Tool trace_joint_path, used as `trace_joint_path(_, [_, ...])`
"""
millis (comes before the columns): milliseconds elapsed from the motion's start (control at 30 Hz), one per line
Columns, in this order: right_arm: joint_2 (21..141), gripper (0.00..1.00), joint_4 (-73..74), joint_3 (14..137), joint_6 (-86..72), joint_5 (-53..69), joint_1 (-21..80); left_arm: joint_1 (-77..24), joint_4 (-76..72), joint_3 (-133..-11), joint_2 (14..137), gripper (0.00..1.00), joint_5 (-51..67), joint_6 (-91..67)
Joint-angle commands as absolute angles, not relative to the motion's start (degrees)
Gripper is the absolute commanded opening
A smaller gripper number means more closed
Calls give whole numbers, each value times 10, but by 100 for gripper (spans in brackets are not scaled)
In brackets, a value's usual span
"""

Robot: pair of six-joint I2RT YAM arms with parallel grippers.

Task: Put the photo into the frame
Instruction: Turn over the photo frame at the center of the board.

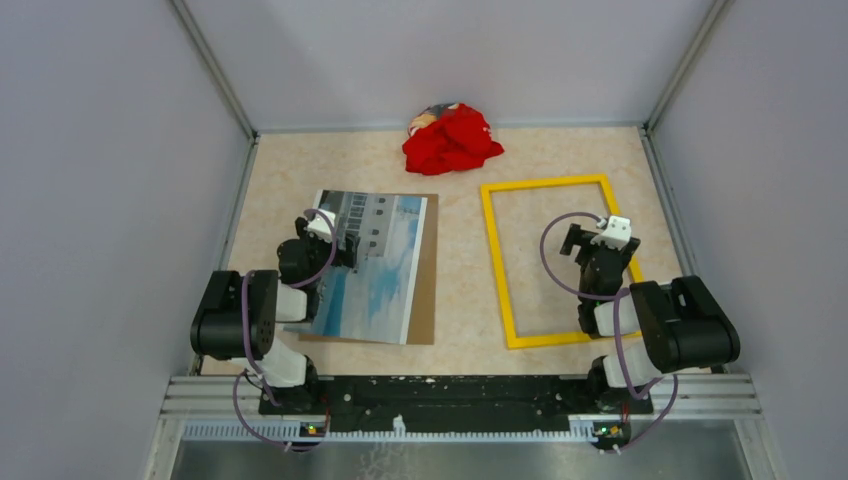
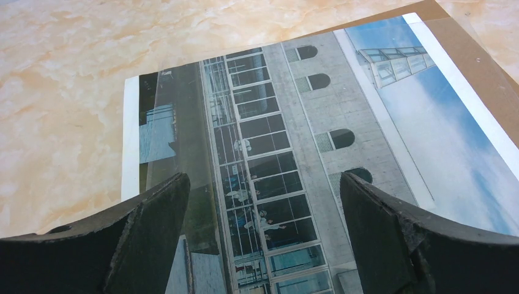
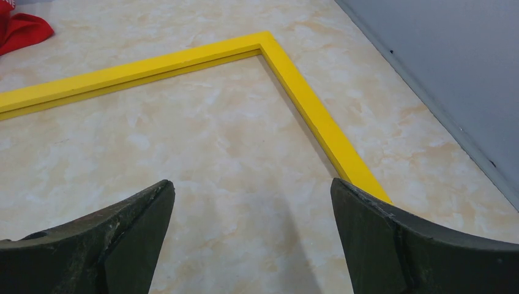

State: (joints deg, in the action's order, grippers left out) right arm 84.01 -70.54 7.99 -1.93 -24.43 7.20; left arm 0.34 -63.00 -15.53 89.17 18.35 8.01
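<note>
The photo, a print of a white building against blue sky, lies face up on the left of the table, on a brown fibreboard panel. It takes up much of the left wrist view. My left gripper hovers over the photo's left part, open and empty. The yellow frame lies flat on the right of the table, empty inside. My right gripper is open and empty above the frame's right side; in the right wrist view the frame's far right corner shows.
A crumpled red cloth lies at the back centre, its edge showing in the right wrist view. Grey walls close the table in on the left, right and back. The brown panel's edge shows in the left wrist view.
</note>
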Motion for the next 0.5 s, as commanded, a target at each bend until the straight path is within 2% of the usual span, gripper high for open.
trace_joint_path(0, [841, 99, -732, 95, -18, -251, 67, 6, -670, -154, 893, 99, 189, 79])
trace_joint_path(333, [810, 99, -734, 85, -5, -254, 71, 23, -677, -151, 872, 99, 189, 47])
trace_joint_path(467, [678, 99, -517, 158, -3, -373, 131, 32, -427, -261, 774, 99, 188, 46])
